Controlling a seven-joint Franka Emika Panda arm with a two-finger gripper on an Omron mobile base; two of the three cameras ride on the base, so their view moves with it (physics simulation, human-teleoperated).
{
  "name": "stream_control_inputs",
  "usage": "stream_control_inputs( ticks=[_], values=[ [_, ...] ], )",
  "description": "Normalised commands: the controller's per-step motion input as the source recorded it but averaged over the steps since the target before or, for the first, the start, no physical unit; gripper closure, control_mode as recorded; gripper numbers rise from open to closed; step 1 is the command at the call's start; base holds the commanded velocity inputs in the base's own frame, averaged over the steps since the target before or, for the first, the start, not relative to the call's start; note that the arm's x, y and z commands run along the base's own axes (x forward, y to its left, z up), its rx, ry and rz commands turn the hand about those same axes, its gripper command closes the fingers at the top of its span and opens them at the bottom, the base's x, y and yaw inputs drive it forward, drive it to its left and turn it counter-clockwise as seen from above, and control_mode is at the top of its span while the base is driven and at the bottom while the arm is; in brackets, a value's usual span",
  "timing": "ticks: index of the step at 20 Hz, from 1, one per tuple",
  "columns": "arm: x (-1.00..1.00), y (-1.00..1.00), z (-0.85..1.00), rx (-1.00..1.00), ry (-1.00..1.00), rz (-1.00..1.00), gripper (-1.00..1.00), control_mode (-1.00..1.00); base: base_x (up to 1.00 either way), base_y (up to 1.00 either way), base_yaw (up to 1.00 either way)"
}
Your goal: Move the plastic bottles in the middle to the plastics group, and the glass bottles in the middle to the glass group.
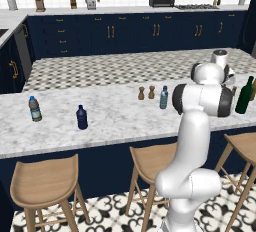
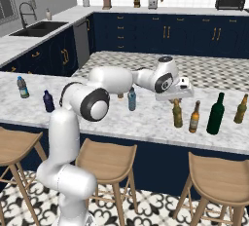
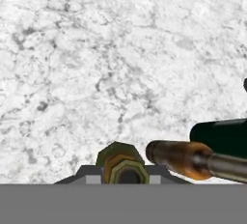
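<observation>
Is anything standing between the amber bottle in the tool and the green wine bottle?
Yes. A second amber bottle stands on the counter between the held amber bottle and the green wine bottle.

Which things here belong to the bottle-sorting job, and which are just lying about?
Job:
- pincer, shut on one amber bottle
- second amber bottle
- pale-blue bottle
- green wine bottle
- clear labelled bottle
- navy bottle

Lying about:
- wooden shakers
- stools
- toaster oven
</observation>
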Motion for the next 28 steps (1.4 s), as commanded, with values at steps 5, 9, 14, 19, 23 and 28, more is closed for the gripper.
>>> stream_control_inputs(
  ticks=[5, 9, 14, 19, 23, 28],
  values=[
    [0.12, -0.25, -0.32, 0.08, 0.00, 0.00, 1.00, -1.00, 0.00, 0.00, 0.00],
    [0.11, -0.20, -0.32, 0.06, 0.00, 0.00, 1.00, -1.00, 0.00, 0.00, 0.00],
    [0.03, -0.12, -0.33, 0.06, 0.00, 0.00, 1.00, -1.00, 0.00, 0.00, 0.00],
    [-0.10, 0.19, -0.35, 0.01, -0.01, 0.00, 1.00, -1.00, 0.00, 0.00, 0.00],
    [-0.18, 0.46, -0.31, 0.00, -0.01, 0.00, 1.00, -1.00, 0.00, 0.00, 0.00],
    [-0.11, 0.18, -0.33, 0.00, 0.00, 0.00, 1.00, -1.00, 0.00, 0.00, 0.00]
  ],
)
